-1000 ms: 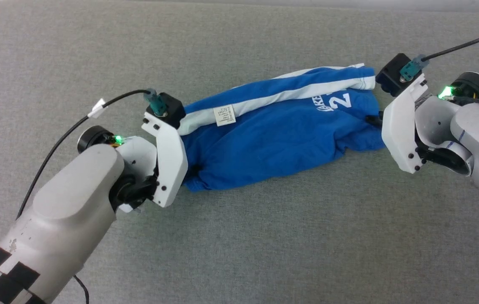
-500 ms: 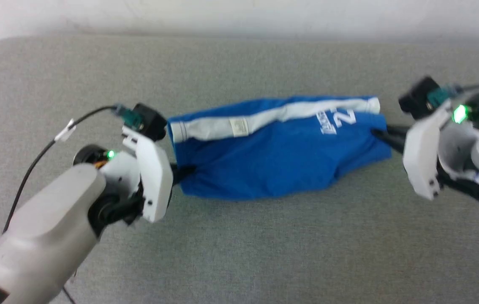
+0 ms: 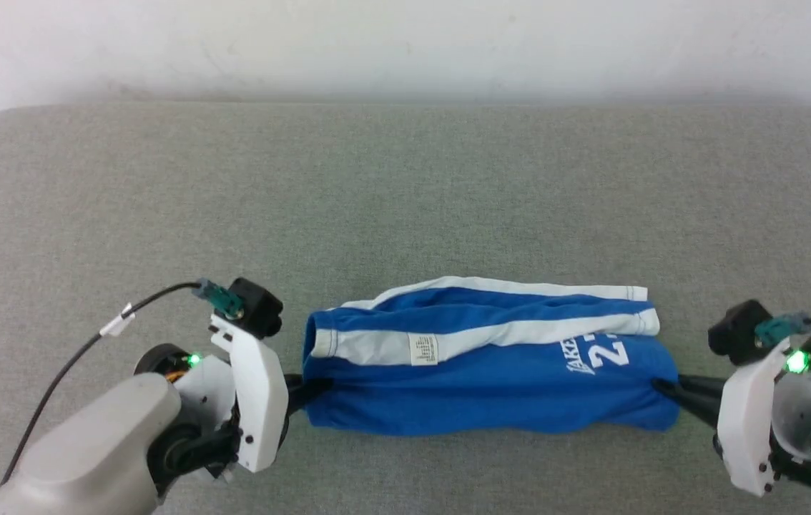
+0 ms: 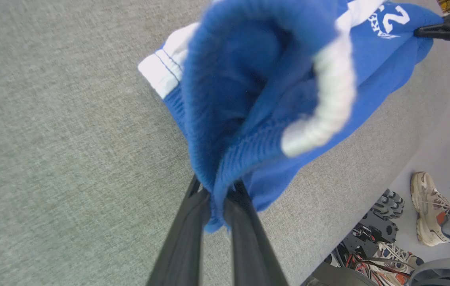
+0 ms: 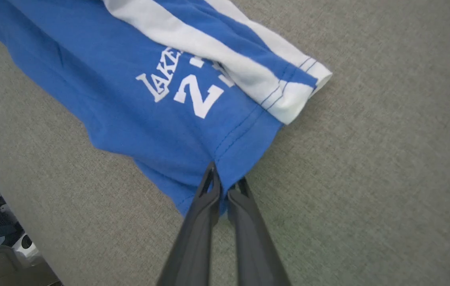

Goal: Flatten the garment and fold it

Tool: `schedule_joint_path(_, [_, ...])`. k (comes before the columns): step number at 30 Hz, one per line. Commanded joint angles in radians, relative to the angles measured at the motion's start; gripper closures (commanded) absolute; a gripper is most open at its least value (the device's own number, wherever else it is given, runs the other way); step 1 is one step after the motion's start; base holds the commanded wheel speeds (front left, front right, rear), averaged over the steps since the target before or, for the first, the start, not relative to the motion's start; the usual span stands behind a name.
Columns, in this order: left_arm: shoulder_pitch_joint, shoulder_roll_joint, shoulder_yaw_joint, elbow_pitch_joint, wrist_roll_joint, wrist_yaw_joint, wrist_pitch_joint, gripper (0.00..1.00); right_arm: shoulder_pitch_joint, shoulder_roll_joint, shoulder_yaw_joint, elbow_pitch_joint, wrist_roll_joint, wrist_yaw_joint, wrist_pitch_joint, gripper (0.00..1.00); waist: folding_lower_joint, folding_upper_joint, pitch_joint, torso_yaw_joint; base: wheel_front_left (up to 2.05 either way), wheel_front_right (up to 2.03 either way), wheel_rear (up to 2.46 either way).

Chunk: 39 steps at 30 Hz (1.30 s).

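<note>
The garment [image 3: 477, 379], royal-blue shorts with white trim, a small white tag and white lettering, hangs stretched between my two grippers above the grey table [image 3: 405, 186]. My left gripper [image 3: 305, 386] is shut on its ribbed waistband end, seen close in the left wrist view [image 4: 219, 194]. At the other end my right gripper [image 3: 663, 390] is shut on the hem, below the white lettering [image 5: 181, 89]. The garment [image 5: 161, 107] sags in folds; its trimmed leg lies doubled over the top edge. The right gripper [image 5: 223, 186] pinches a thin bit of blue cloth.
Pale wall runs behind the table's far edge [image 3: 405, 104]. The table's rounded near edge [image 4: 427, 131] shows in the left wrist view, with a person's shoe [image 4: 427, 206] and cabled hardware [image 4: 372, 242] on the floor below. Black cables trail from both wrists.
The left gripper has closed on the waistband. Both arms pulled apart, drawing the garment taut and level. The camera tilted up, so the wall now shows.
</note>
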Motion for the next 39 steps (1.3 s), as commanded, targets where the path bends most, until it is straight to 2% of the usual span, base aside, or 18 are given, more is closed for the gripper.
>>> schedule_joint_path(1, [0.012, -0.002, -0.002, 0.007, 0.007, 0.008, -0.008, 1.0, 0.009, 0.01, -0.007, 0.005, 0.002, -0.001, -0.004, 1.0, 0.0002, 0.0, 0.009, -0.006, 0.0, 0.0, 0.0])
schedule_joint_path(8, [0.002, -0.05, -0.027, 0.145, 0.054, 0.008, -0.053, 1.0, 0.054, 0.098, -0.028, 0.13, -0.022, -0.001, 0.023, 1.0, 0.0002, 0.0, 0.042, -0.02, 0.0, 0.0, 0.0])
schedule_joint_path(9, [0.002, -0.058, -0.025, 0.158, 0.056, 0.006, -0.069, 1.0, 0.055, 0.11, -0.038, 0.144, -0.025, -0.001, 0.013, 0.85, 0.0002, 0.0, 0.04, -0.02, 0.0, 0.0, 0.0])
schedule_joint_path(10, [0.0, -0.062, -0.023, 0.167, 0.062, 0.005, -0.089, 0.63, 0.056, 0.12, -0.045, 0.15, -0.026, -0.001, 0.005, 0.59, 0.0002, 0.0, 0.035, -0.021, 0.0, 0.0, 0.0])
schedule_joint_path(11, [-0.001, -0.062, -0.023, 0.172, 0.075, 0.004, -0.112, 0.0, 0.055, 0.126, -0.054, 0.153, -0.032, -0.001, -0.006, 0.0, 0.0002, 0.0, 0.027, -0.022, 0.0, 0.0, 0.0])
schedule_joint_path(15, [0.007, -0.041, -0.001, 0.155, 0.122, 0.01, -0.232, 0.0, 0.045, 0.12, -0.096, 0.133, -0.075, -0.001, -0.044, 0.0, 0.0002, 0.0, -0.01, -0.026, 0.0, 0.0, 0.0])
schedule_joint_path(20, [0.034, 0.021, 0.044, 0.055, 0.174, 0.071, -0.365, 0.0, 0.027, 0.059, -0.163, 0.041, -0.124, -0.001, -0.022, 0.0, 0.0002, 0.0, -0.05, -0.023, 0.0, 0.0, 0.0])
schedule_joint_path(22, [0.036, 0.052, 0.065, 0.005, 0.224, 0.122, -0.431, 0.0, 0.02, 0.031, -0.197, 0.004, -0.143, -0.001, 0.009, 0.0, 0.0002, 0.0, -0.058, -0.017, 0.0, 0.0, 0.0])
schedule_joint_path(25, [0.041, 0.083, 0.096, -0.056, 0.322, 0.231, -0.552, 0.0, 0.009, -0.001, -0.242, -0.045, -0.173, -0.001, 0.078, 0.0, 0.0002, 0.0, -0.062, -0.008, 0.0, 0.0, 0.0])
schedule_joint_path(27, [0.062, 0.076, 0.133, -0.089, 0.339, 0.3, -0.63, 0.0, 0.002, -0.014, -0.263, -0.072, -0.185, -0.001, 0.139, 0.0, 0.0002, 0.0, -0.062, 0.0, 0.0, 0.0, 0.0])
schedule_joint_path(30, [0.092, 0.068, 0.176, -0.118, 0.39, 0.38, -0.686, 0.0, -0.008, -0.021, -0.294, -0.101, -0.172, -0.001, 0.231, 0.0, 0.0002, 0.0, -0.06, 0.012, 0.0, 0.0, 0.0])
schedule_joint_path(35, [0.167, -0.001, 0.315, -0.2, 0.522, 0.522, -0.7, 0.0, -0.024, -0.036, -0.31, -0.124, -0.152, -0.001, 0.384, 0.0, 0.0002, 0.0, -0.045, 0.034, 0.0, 0.0, 0.0])
schedule_joint_path(39, [0.278, -0.074, 0.443, -0.279, 0.657, 0.593, -0.7, 0.0, -0.03, -0.037, -0.317, -0.105, -0.14, -0.001, 0.496, 0.0, 0.0002, 0.0, -0.029, 0.046, 0.0, 0.0, 0.0])
